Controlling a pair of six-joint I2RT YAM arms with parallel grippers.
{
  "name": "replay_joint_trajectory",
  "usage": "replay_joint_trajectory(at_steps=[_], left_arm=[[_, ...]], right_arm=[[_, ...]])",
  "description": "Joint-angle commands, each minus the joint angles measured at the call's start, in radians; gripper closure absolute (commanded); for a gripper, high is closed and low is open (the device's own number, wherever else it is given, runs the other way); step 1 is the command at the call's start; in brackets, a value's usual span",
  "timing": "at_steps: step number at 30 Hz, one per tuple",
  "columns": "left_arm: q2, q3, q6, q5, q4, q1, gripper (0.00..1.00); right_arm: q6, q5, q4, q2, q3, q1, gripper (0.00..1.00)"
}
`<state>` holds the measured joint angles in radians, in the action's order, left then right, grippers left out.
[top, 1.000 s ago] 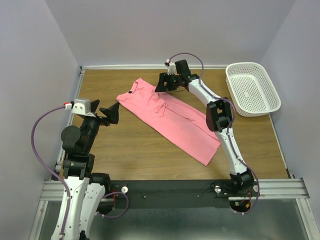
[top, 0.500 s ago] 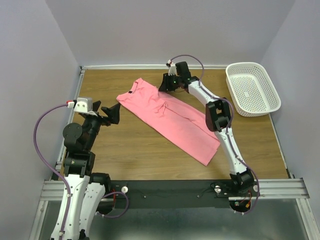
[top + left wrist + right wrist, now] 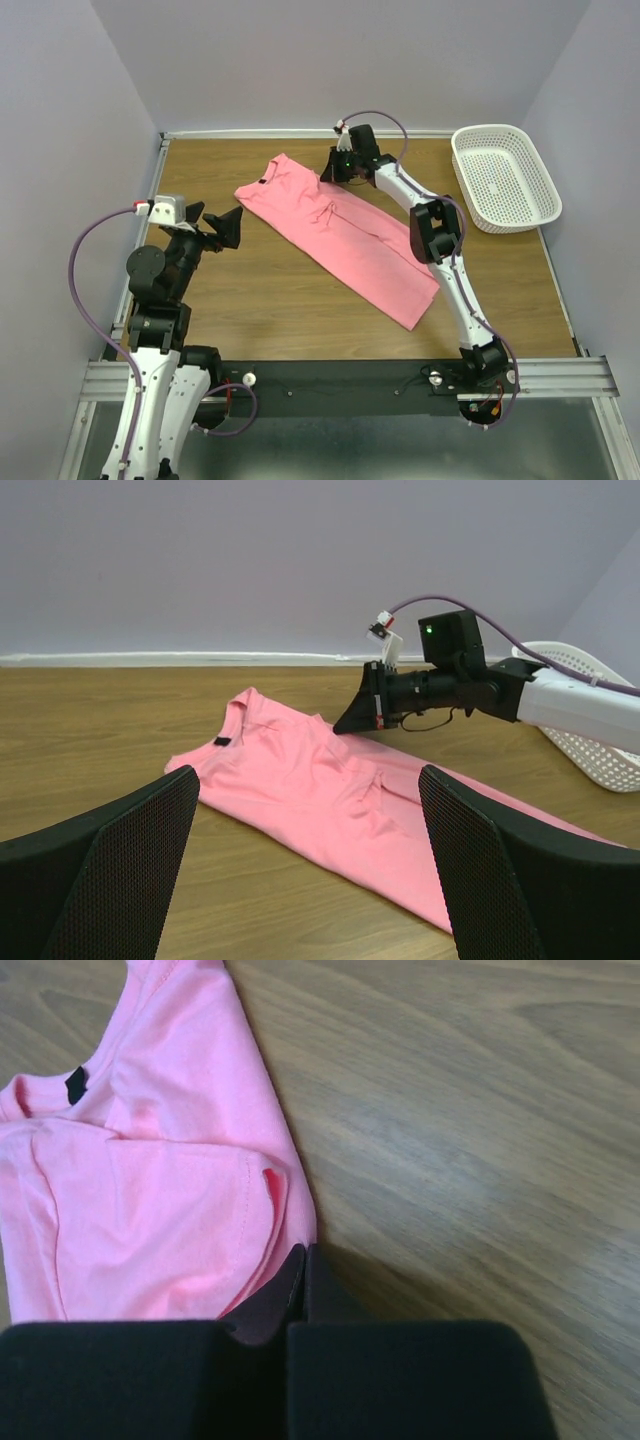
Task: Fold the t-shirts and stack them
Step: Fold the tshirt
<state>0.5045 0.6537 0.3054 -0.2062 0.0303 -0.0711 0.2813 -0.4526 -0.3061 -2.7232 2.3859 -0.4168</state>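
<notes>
Slightly shifted, the right gripper (image 3: 303, 1260) sits at the far edge of the salmon-pink cloth t-shirt (image 3: 340, 235).
Its tips are closed, any pinched cloth hidden; the left gripper (image 3: 228, 228) gapes empty; the t-shirt lies flat on the wooden surface (image 3: 250, 290).

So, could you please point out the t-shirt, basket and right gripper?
t-shirt (image 3: 345, 240): top view, middle of its body.
basket (image 3: 490, 128): top view, far rim.
right gripper (image 3: 303, 1258): right wrist view, closed fingertips.

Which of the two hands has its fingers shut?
The right hand: its fingers are shut together at the edge of the salmon-pink t-shirt. The left hand is wide open, apart from the cloth.
</notes>
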Motion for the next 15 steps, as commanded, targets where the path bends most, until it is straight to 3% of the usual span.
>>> replay_joint_trajectory(at_steps=[1, 5, 8, 10, 11, 13, 14, 15], left_arm=[[0.063, -0.043, 0.073, -0.077, -0.055, 0.007, 0.02], [0.21, -0.153, 0.276, -0.172, -0.154, 0.007, 0.02], [0.363, -0.264, 0.446, -0.234, -0.298, -0.002, 0.1], [0.464, -0.285, 0.503, -0.208, -0.364, -0.036, 0.14], [0.491, -0.279, 0.53, -0.159, -0.381, -0.056, 0.14], [0.544, -0.258, 0.552, -0.112, -0.427, -0.09, 0.14], [0.609, -0.24, 0.56, -0.093, -0.435, -0.126, 0.14], [0.646, -0.194, 0.569, -0.075, -0.443, -0.139, 0.14]], right_arm=[[0.045, 0.184, -0.027, -0.023, 0.028, 0.039, 0.99], [0.068, 0.239, -0.021, -0.024, 0.039, 0.095, 0.99], [0.053, 0.227, -0.022, -0.01, 0.018, 0.139, 0.95], [0.023, 0.177, -0.021, 0.029, -0.035, 0.151, 0.77], [-0.014, 0.142, -0.021, 0.046, -0.06, 0.16, 0.55], [-0.054, 0.105, -0.022, 0.091, -0.112, 0.171, 0.41], [-0.089, 0.091, -0.021, 0.139, -0.173, 0.187, 0.29], [-0.109, 0.036, -0.022, 0.167, -0.21, 0.196, 0.27]])
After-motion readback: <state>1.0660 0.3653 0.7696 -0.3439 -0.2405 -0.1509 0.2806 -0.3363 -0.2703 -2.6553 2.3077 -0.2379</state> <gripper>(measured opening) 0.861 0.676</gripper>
